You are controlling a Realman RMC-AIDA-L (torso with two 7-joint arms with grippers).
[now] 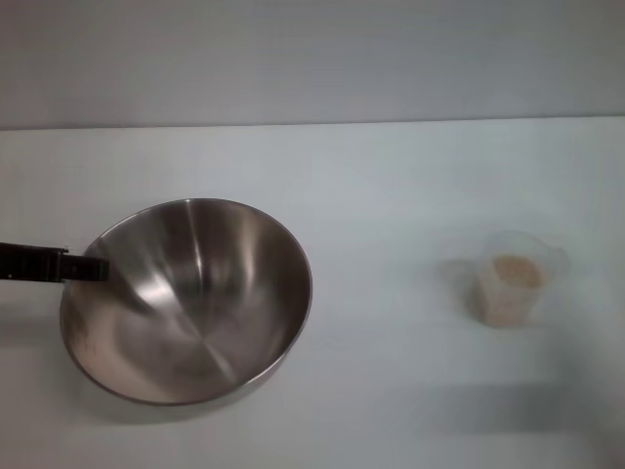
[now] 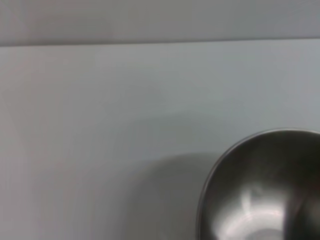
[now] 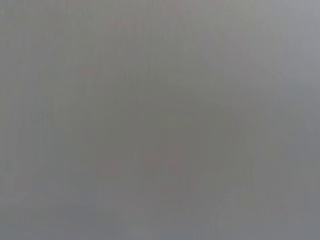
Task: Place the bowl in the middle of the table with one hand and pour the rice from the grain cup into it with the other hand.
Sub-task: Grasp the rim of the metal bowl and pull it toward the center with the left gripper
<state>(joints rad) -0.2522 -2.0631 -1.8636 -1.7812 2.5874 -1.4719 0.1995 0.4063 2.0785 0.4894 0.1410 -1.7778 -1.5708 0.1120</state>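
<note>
Your left gripper [image 1: 93, 266] sits at the rim of the bowl [image 1: 195, 303], which blocks everything directly ahead of it. Beyond the bowl, bare table [image 1: 391, 195] runs open to the grain cup [image 1: 510, 285], apparently the only other obstacle.

Left end effector [image 1: 90, 266] reaches in from the left side, dark and angled downward. Can't tell its finger state. Right arm's out of sight.

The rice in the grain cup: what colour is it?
Pale beige rice, seen best in the head view, inside the clear grain cup.
</note>
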